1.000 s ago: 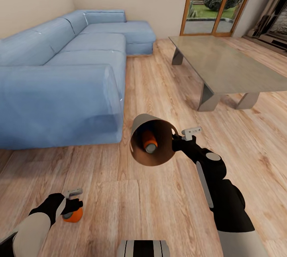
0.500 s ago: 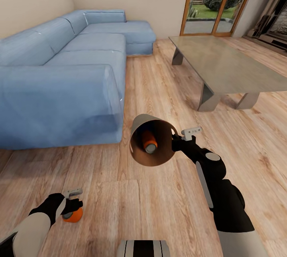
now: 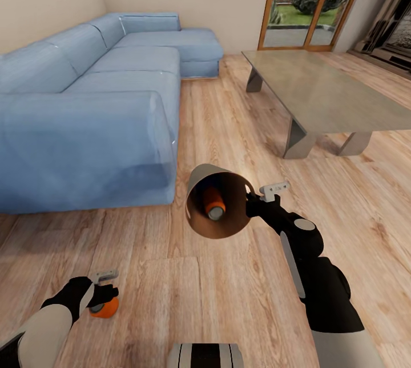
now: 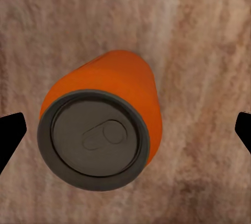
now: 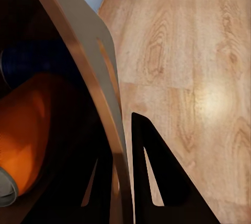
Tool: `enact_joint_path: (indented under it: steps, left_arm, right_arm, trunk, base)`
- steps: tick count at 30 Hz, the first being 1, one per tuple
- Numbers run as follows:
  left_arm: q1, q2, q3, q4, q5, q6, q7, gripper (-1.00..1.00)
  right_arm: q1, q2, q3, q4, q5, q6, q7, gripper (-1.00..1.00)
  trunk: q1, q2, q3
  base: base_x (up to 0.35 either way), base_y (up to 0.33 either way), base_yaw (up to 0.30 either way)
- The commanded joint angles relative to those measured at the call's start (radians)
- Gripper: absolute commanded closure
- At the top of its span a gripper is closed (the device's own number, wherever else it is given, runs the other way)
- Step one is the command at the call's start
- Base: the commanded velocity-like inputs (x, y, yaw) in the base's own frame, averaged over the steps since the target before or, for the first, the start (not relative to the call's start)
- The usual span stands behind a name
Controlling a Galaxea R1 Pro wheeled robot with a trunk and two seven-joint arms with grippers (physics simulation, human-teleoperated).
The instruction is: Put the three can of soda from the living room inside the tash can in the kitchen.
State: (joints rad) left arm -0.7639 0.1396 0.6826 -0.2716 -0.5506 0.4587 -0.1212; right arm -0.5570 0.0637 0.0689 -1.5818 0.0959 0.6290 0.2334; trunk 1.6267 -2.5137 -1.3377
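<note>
A pale grey trash can (image 3: 201, 180) hangs tilted over the wood floor, its brown inside facing me. My right gripper (image 3: 257, 194) is shut on its rim (image 5: 116, 145), one finger inside and one outside. An orange soda can (image 3: 213, 202) lies inside, and part of a dark blue can (image 5: 36, 57) shows behind it in the right wrist view. Another orange soda can (image 3: 106, 310) (image 4: 104, 119) stands on the floor at the lower left. My left gripper (image 3: 101, 291) hovers just above it, open, with its black fingertips (image 4: 10, 135) wide apart on either side of the can.
The long blue corner sofa (image 3: 97, 99) runs along the left, its near arm close to the trash can. A grey-beige low table (image 3: 319, 94) stands at the right. Glass doors (image 3: 308, 2) are at the back. Bare wood floor (image 3: 228, 299) lies between my arms.
</note>
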Motion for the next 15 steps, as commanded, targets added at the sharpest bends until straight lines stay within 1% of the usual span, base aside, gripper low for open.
enact_joint_path:
  steps: [1, 7, 15]
  left_arm:
    - [0.0, 0.0, 0.0, 0.0, 0.0, 0.0, 0.0, -1.0]
    - [0.0, 0.0, 0.0, 0.0, 0.0, 0.0, 0.0, -1.0]
    - [0.0, 0.0, 0.0, 0.0, 0.0, 0.0, 0.0, -1.0]
  right_arm:
    - [0.0, 0.0, 0.0, -0.001, -0.015, 0.001, 0.005, 1.0]
    - [0.0, -0.001, 0.0, 0.0, -0.015, 0.001, 0.005, 1.0]
    - [0.0, -0.001, -0.004, 0.001, -0.015, 0.001, 0.005, 1.0]
  trunk:
    - [0.0, 0.0, 0.0]
    - [0.0, 0.0, 0.0]
    - [0.003, -0.002, -0.031]
  base:
    - [0.0, 0.0, 0.0]
    - [0.0, 0.0, 0.0]
    - [0.0, 0.0, 0.0]
